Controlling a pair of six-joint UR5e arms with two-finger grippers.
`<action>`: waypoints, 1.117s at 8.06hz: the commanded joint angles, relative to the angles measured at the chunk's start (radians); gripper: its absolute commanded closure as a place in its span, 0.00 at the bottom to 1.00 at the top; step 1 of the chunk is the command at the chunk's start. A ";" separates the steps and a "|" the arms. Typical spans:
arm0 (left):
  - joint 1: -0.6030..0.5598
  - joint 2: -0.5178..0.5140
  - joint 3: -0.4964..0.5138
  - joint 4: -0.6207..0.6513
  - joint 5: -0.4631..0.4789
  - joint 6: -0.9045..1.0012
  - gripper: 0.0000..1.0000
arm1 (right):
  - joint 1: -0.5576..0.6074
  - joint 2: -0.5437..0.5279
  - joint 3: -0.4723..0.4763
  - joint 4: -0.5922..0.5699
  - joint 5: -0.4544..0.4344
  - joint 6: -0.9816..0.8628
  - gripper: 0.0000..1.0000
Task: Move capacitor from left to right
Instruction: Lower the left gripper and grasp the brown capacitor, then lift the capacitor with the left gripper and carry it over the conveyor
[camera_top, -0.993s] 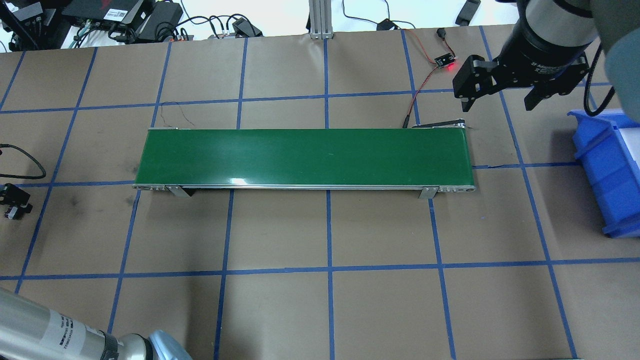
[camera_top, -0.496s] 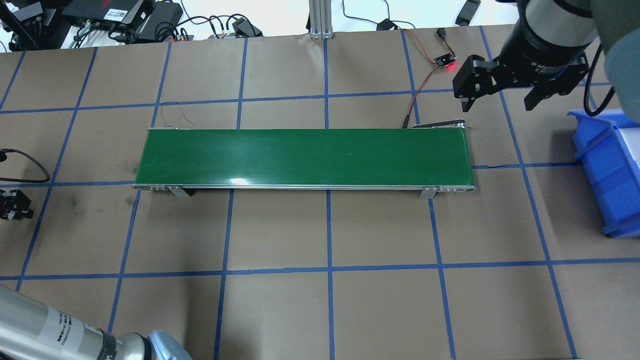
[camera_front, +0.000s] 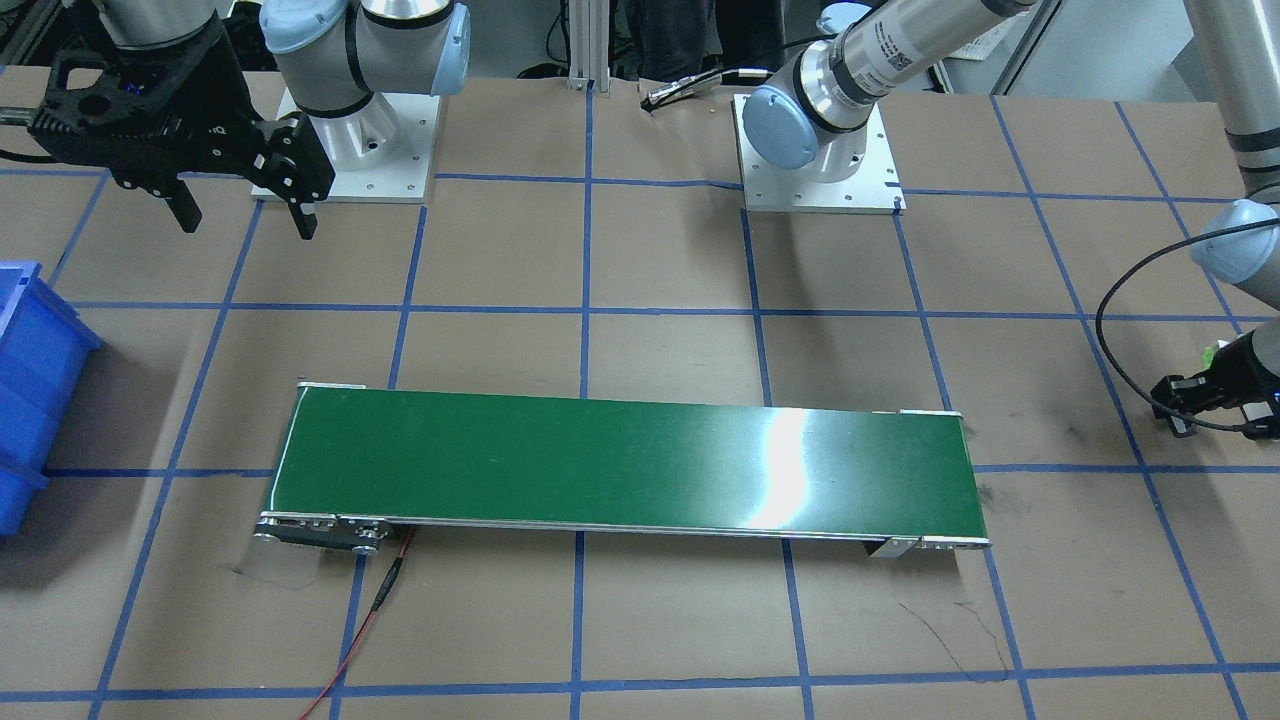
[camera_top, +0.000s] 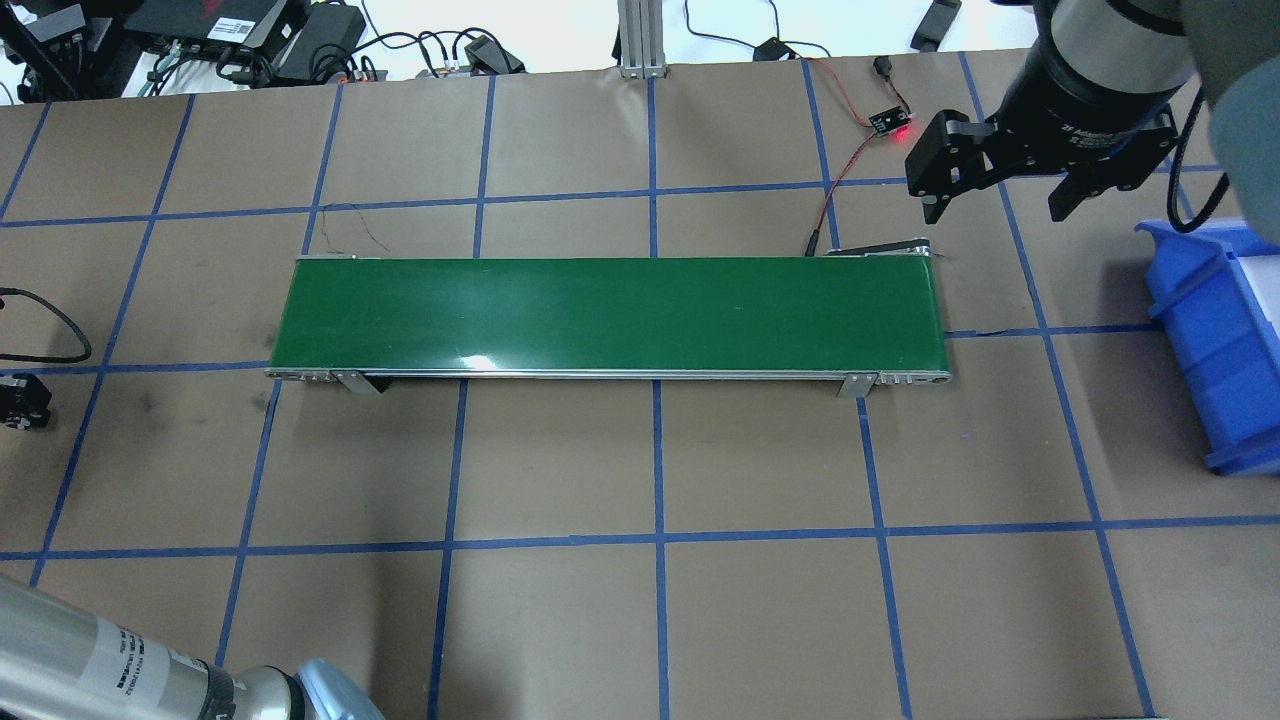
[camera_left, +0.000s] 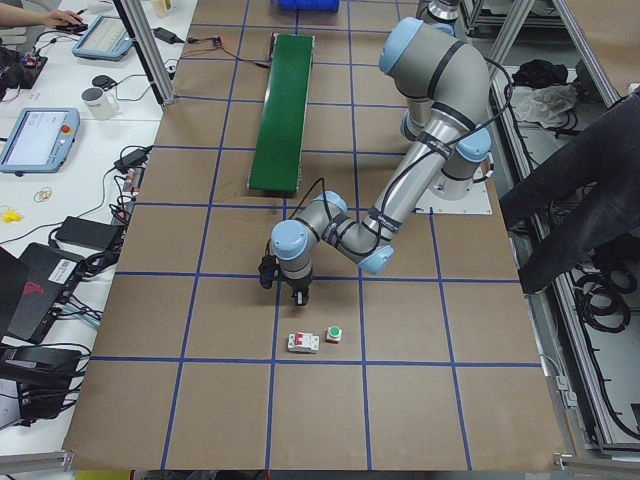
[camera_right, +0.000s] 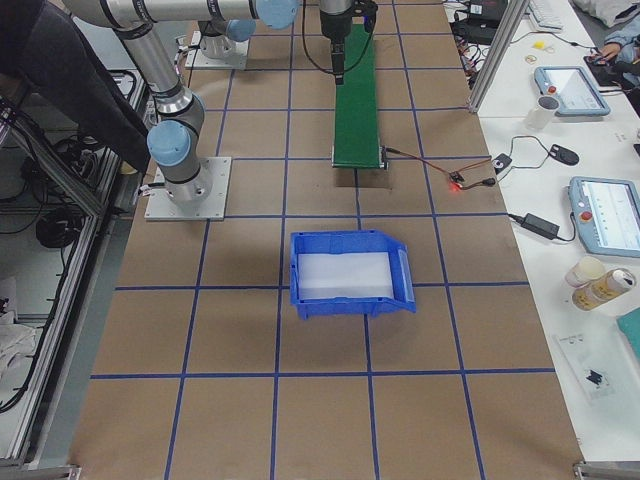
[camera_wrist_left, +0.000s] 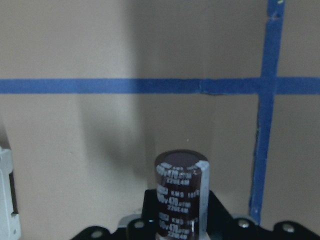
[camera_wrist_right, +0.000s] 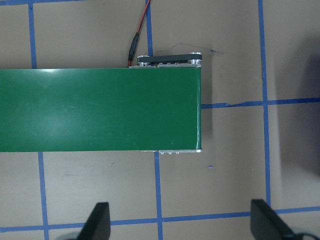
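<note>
The capacitor (camera_wrist_left: 180, 195), a small black cylinder with pale markings, stands upright in my left gripper (camera_left: 290, 288), which is shut on it. The capacitor shows clearly only in the left wrist view, above brown paper and blue tape lines. This gripper is beyond the left end of the green conveyor belt (camera_top: 600, 315), at the frame edge in the overhead view (camera_top: 18, 400) and the front view (camera_front: 1205, 395). My right gripper (camera_top: 1000, 205) is open and empty, hovering behind the belt's right end, with both fingers spread in its wrist view (camera_wrist_right: 182, 222).
A blue bin (camera_top: 1215, 340) sits at the table's right end, also in the right side view (camera_right: 350, 272). A white-grey blocky part (camera_left: 303, 343) and a white part with a green cap (camera_left: 334, 333) lie just past the left gripper. A red-lit sensor (camera_top: 890, 125) with wires is behind the belt.
My left gripper has closed on the capacitor. The right arm and the belt have not visibly moved.
</note>
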 joint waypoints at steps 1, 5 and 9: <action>-0.008 0.089 -0.004 -0.022 -0.057 0.013 1.00 | 0.000 0.000 0.000 0.000 0.000 0.000 0.00; -0.246 0.284 -0.001 -0.172 -0.082 -0.223 1.00 | 0.000 0.000 0.000 0.000 0.000 0.000 0.00; -0.538 0.283 -0.001 -0.178 -0.088 -0.559 1.00 | 0.000 0.000 0.000 0.000 0.000 0.000 0.00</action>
